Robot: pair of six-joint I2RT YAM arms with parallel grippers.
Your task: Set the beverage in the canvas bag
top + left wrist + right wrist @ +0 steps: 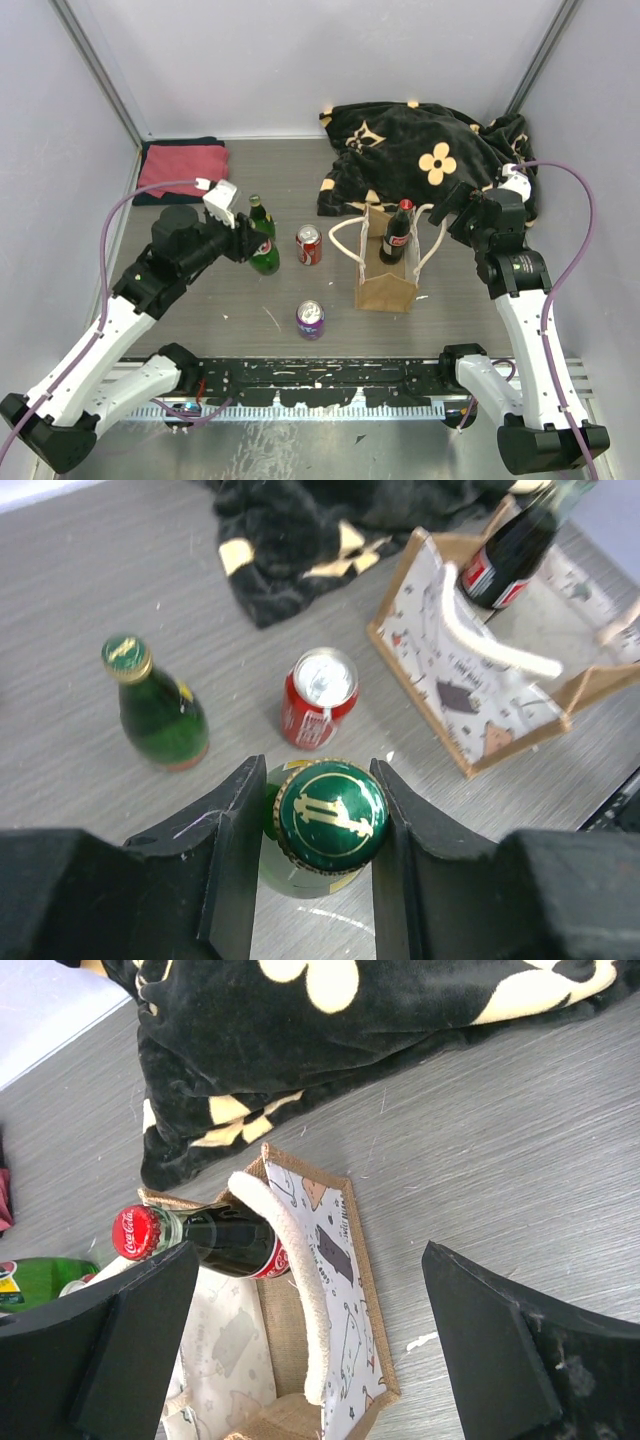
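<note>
Cola bottle (397, 235) inside canvas bag (386, 290)

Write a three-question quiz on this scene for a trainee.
1. True or false: the cola bottle stands inside the canvas bag.
2. Name the thing the left end effector is shut on.
3. Fill in: the right end effector is ____ (open or shut).

Key
1. True.
2. The green bottle, gripped just below its cap.
3. Open, holding nothing.
</note>
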